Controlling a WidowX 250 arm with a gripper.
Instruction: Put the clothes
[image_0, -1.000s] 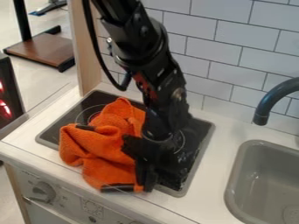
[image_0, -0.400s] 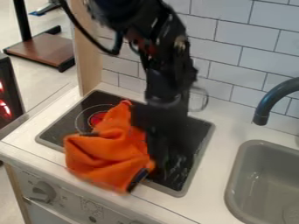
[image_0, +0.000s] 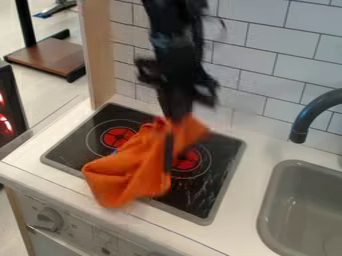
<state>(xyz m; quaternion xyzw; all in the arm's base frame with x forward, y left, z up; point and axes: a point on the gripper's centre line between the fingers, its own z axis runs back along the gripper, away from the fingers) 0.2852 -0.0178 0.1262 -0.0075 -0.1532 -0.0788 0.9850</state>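
The black two-finger end effector (image_0: 175, 117) is clamped on the upper part of a soft orange cloth with a dark strip (image_0: 135, 172), which hangs bunched over the black glass two-burner hob (image_0: 190, 196). The grip takes in only a small share of the fabric, so the cloth could slide out and drop in a heap if the weight below drags on that pinch. Its loose lower corner droops toward the front edge of the hob; whether it touches, I cannot tell. A low swing could snag that corner on the hob's rim or sweep it over the white tabletop (image_0: 244, 212). Farther out, the dark curved tap (image_0: 306, 117) overhangs the grey sink (image_0: 284, 197); carried that way without enough height, the trailing fabric could catch on the spout, and the task names no destination.
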